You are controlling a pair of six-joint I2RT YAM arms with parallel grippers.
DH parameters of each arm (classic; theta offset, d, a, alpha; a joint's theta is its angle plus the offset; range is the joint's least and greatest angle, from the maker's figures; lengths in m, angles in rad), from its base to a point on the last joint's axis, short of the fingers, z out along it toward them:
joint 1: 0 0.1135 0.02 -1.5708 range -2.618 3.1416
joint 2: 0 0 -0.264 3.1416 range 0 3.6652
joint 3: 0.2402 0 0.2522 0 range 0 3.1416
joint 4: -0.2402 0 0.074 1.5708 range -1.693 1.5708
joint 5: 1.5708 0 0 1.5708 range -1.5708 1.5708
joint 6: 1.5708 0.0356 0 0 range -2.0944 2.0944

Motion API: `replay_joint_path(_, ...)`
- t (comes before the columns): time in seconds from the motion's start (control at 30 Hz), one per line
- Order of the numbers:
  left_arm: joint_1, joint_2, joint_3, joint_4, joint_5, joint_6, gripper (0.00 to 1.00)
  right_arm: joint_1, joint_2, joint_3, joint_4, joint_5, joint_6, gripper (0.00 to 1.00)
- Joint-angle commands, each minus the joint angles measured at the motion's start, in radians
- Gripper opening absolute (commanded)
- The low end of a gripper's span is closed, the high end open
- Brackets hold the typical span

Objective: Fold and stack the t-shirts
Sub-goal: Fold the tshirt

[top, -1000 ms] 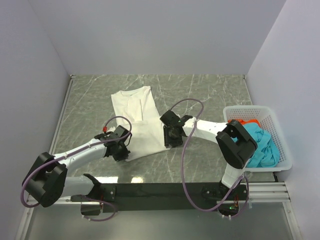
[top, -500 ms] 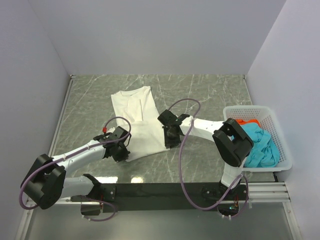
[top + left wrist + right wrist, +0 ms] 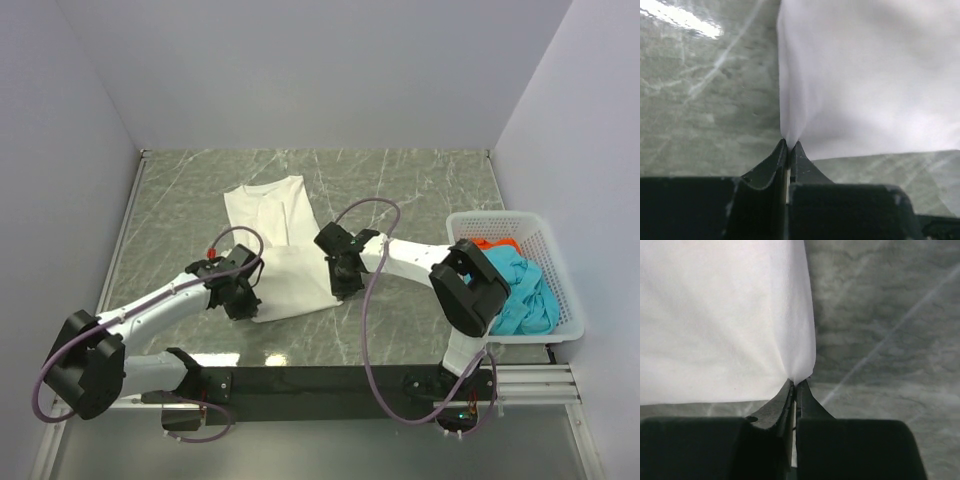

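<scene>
- White shirt (image 3: 275,240) lies mid-counter (image 3: 400,180), its near corners pinched.
- Left claw (image 3: 789,146) is clamped on the near-left corner; right claw (image 3: 796,383) is clamped on the near-right one.
- Basket (image 3: 555,285) at the right edge holds teal shirt (image 3: 520,290) and orange shirt (image 3: 490,243).
- Bare counter lies beyond the white shirt; walls close three sides.

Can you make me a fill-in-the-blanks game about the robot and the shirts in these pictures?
1. Both grippers are pinching the near corners of the ____ t-shirt.
2. The teal t-shirt lies inside the white ____ at the table's right side.
3. The left gripper and the right gripper are both ____ on cloth.
4. Peeking out behind the teal one is a ____ t-shirt.

Missing words: white; basket; shut; red-orange
</scene>
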Motion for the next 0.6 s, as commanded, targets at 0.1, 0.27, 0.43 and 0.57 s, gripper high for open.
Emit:
replay_joint_path(0.1, -0.005, -0.105, 0.112, -0.188, 0.087, 0.057, 0.01, 0.013, -0.17, 0.0, -0.207, 0.035, -0.075, 0.0)
replay_joint_path(0.27, -0.011, -0.286, 0.043, -0.214, 0.244, 0.094, 0.01, 0.037, -0.308, -0.089, -0.274, -0.001, -0.105, 0.0)
replay_joint_path(0.43, -0.016, -0.465, 0.003, -0.282, 0.396, 0.117, 0.01, 0.094, -0.439, -0.129, -0.374, -0.039, -0.11, 0.0)
replay_joint_path(0.57, -0.014, -0.548, 0.057, -0.36, 0.443, 0.131, 0.01, 0.117, -0.523, -0.126, -0.472, -0.062, -0.099, 0.0)
